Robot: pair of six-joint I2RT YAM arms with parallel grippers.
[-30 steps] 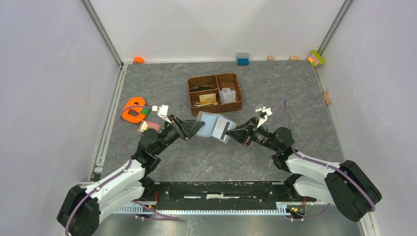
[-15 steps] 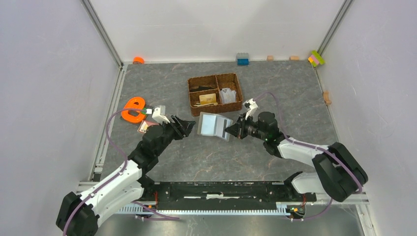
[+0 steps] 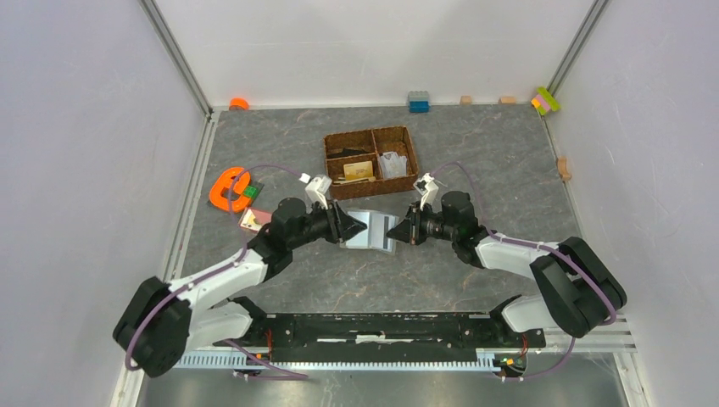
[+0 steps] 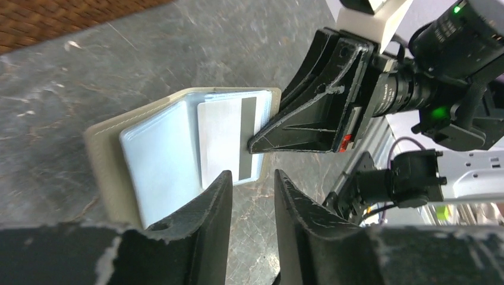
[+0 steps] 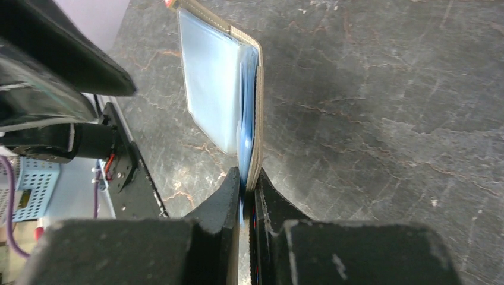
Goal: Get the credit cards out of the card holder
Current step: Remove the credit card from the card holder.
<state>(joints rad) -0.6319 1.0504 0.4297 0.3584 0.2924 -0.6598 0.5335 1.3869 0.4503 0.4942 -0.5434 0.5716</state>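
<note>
Left wrist: clamps open holder (image 4: 148, 154) by its edge, above table (image 4: 89, 71), with right gripper (image 4: 254, 142). Holds left gripper (image 4: 252, 175), jaws apart, just beside a pale card (image 4: 226, 136) protruding from it. Seemingly yet to pull that card free.

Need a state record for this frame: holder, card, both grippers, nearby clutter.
card holder: open, pale inner faces showing, between the two arms
card: pale with a grey stripe, on the holder's inner face, not yet out
right gripper: jaws shut on the holder's edge
left gripper: jaws open, empty, close to the holder's opposite side
basket: brown, divided, behind the holder, apart from it
</note>
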